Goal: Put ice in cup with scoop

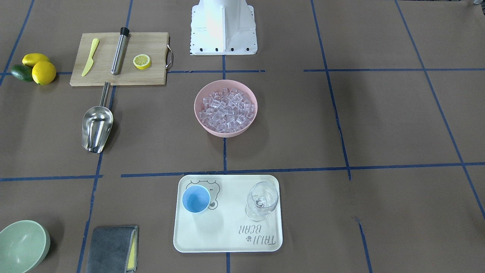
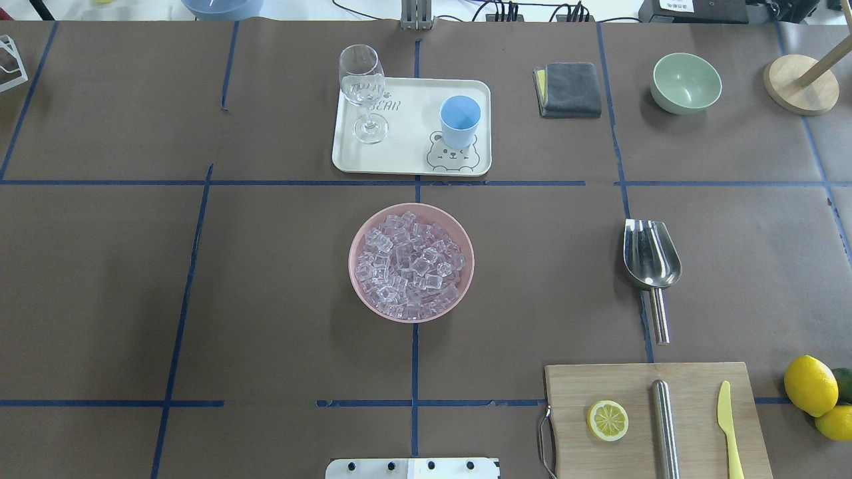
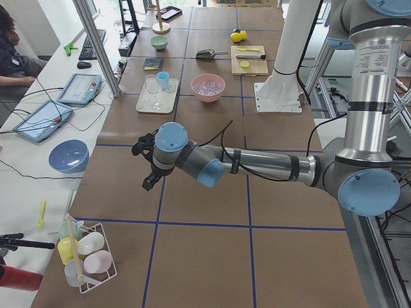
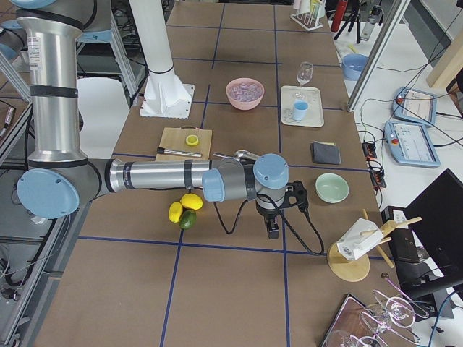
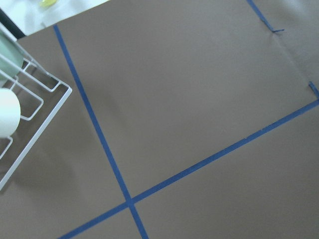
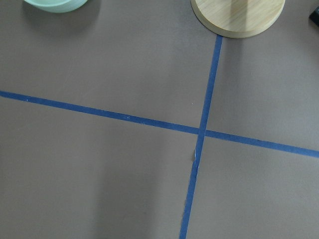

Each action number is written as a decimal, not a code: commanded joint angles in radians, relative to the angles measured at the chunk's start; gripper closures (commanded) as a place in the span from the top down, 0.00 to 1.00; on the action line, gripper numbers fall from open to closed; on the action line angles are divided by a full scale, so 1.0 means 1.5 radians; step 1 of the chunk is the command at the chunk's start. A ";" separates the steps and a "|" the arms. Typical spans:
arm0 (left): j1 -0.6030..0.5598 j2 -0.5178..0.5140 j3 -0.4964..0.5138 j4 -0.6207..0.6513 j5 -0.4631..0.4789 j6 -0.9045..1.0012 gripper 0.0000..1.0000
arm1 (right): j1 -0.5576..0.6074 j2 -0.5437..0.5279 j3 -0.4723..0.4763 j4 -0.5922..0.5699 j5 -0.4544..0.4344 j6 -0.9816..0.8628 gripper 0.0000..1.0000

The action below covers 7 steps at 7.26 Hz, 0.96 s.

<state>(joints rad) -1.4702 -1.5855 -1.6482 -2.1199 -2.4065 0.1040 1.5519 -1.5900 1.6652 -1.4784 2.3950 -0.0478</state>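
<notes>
The ice [image 2: 411, 261] is a heap of clear cubes in a pink bowl [image 2: 359, 233] at the table's middle, also in the front view [image 1: 226, 110]. The light-blue cup [image 2: 459, 121] stands upright and empty on a cream tray [image 2: 406, 156], also in the front view [image 1: 196, 199]. The steel scoop [image 2: 651, 256] lies flat on the table, right of the bowl, with its handle toward the cutting board. My left gripper [image 3: 148, 168] hangs far off at the table's left end. My right gripper [image 4: 272, 228] hangs at the right end near the lemons. Both are wide open.
A wine glass [image 2: 363, 86] stands on the tray beside the cup. A cutting board [image 2: 599, 386] holds a lemon half, a steel cylinder [image 2: 663, 426] and a yellow knife. Lemons [image 2: 810, 384], a green bowl [image 2: 685, 81], a grey cloth [image 2: 569, 88] and a wooden stand [image 2: 799, 83] are on the right.
</notes>
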 commanded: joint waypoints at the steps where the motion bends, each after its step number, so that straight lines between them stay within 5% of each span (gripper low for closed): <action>1: 0.112 -0.026 -0.001 -0.123 0.005 -0.004 1.00 | -0.003 0.001 0.006 0.001 0.001 0.001 1.00; 6: 0.315 -0.128 0.008 -0.161 0.015 -0.028 1.00 | -0.012 0.001 0.027 0.001 0.000 0.002 1.00; 7: 0.369 -0.165 0.012 -0.161 0.093 -0.050 1.00 | -0.013 0.001 0.027 0.001 0.000 0.002 1.00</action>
<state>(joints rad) -1.0135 -1.7722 -1.6378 -2.3578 -2.3609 0.0671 1.5354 -1.5892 1.7039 -1.4773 2.3951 -0.0447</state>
